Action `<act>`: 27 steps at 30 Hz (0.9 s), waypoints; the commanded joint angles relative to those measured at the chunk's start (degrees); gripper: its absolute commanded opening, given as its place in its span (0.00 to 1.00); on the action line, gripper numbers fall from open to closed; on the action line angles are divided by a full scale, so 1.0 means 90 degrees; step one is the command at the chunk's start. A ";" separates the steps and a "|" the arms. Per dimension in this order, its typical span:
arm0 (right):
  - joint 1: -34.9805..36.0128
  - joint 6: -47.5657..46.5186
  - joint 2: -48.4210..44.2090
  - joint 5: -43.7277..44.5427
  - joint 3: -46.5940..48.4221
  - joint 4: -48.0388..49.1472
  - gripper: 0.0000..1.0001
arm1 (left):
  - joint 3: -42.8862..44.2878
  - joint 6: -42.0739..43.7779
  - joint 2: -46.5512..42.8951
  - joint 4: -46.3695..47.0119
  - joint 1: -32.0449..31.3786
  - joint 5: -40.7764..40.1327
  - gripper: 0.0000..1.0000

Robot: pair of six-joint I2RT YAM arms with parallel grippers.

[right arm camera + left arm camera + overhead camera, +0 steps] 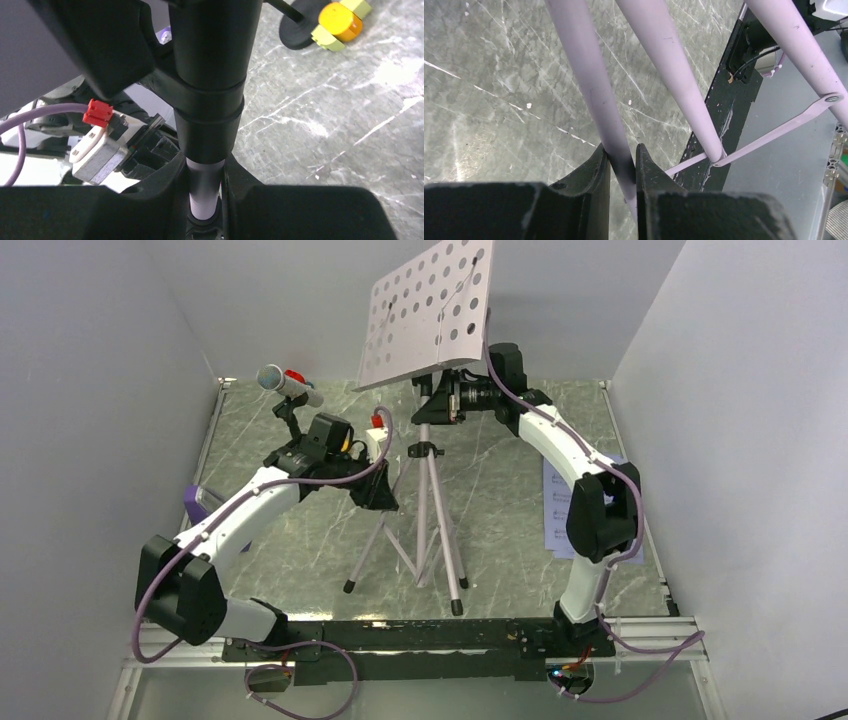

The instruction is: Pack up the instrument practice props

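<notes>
At the left edge of the table (500, 540) sits the purple wedge metronome (196, 500), with the silver microphone (287, 383) behind it. The left gripper (623, 156) pinches one pale tripod leg (591, 85) of the grey perforated metal music stand (430, 315), which is upright mid-table. The right gripper (204, 166) clamps its centre pole (204, 192) under the black collar (210, 100). Far right lie white sheet-music pages (556, 505).

The music stand (420, 340) rises at the middle of the tabletop (505, 540), legs spread toward the near edge. The microphone (289, 386) stands by the far left corner (the block (340, 21) just beside its base), the metronome (196, 502) at the left edge, the sheet-music pages (555, 505) along the right edge.
</notes>
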 commanded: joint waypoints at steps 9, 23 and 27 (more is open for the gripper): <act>-0.0571 0.0229 0.0952 0.1071 0.0123 0.2082 0.00 | 0.0306 -0.0033 0.0813 0.1321 -0.0322 0.1215 0.01; -0.0780 0.0984 0.1635 0.1082 -0.0551 0.2671 0.00 | -0.0202 -0.1037 0.1485 0.2453 -0.0322 0.1443 0.01; -0.0847 0.1146 0.1696 0.1201 -0.0915 0.2637 0.00 | -0.0539 -0.1440 0.1553 0.3037 -0.0322 0.1563 0.01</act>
